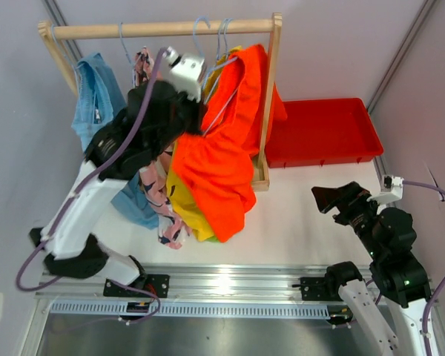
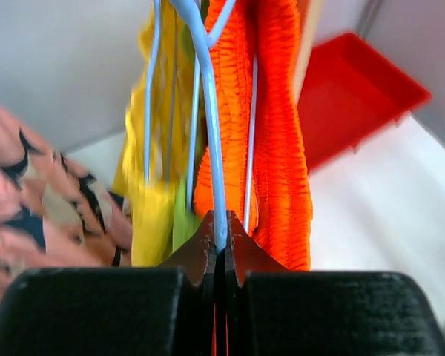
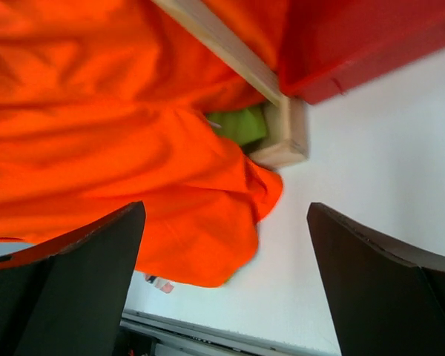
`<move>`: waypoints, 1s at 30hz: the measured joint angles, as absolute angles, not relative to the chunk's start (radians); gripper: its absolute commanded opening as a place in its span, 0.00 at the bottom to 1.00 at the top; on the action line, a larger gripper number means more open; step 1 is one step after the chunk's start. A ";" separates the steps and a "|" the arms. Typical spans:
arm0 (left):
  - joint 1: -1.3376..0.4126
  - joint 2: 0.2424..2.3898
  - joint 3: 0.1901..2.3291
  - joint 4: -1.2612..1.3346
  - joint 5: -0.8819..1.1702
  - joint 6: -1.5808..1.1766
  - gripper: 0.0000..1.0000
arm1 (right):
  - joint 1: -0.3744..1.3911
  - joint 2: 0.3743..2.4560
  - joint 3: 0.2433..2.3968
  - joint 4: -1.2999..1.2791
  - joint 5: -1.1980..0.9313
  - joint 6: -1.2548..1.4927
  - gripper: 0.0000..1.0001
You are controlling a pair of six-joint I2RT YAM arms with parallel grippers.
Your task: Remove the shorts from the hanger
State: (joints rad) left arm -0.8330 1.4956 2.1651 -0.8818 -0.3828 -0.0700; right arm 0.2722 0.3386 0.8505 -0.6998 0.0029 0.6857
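Five pairs of shorts hang on light-blue wire hangers from a wooden rack: orange shorts [image 1: 222,156], yellow shorts [image 1: 179,196], a lime green edge [image 1: 210,239], pink whale-print shorts [image 1: 167,219] and light blue shorts [image 1: 96,93]. My left gripper [image 1: 202,119] is shut on a hanger wire [image 2: 211,133], as the left wrist view [image 2: 221,233] shows, with orange shorts [image 2: 278,133] right of it and yellow shorts [image 2: 152,170] left. My right gripper [image 1: 322,199] is open and empty, well above the table; its view [image 3: 226,282] shows the orange shorts' hem [image 3: 96,111] ahead.
The wooden rack's right post [image 1: 269,96] and foot [image 3: 285,141] stand next to the orange shorts. A red bin [image 1: 319,130] sits behind and right of the rack. A metal rail [image 1: 230,285] runs along the table's near edge.
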 measured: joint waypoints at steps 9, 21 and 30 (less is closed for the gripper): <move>-0.863 1.079 1.833 -1.006 -0.221 -0.109 0.00 | 0.272 0.452 1.009 -0.464 -0.319 0.603 1.00; -0.868 0.942 1.944 -1.123 0.133 -0.162 0.00 | 0.286 0.735 1.199 -0.257 -0.523 0.559 1.00; -0.869 0.984 1.990 -1.123 0.244 -0.186 0.00 | 0.532 0.828 1.176 -0.143 -0.435 0.533 0.99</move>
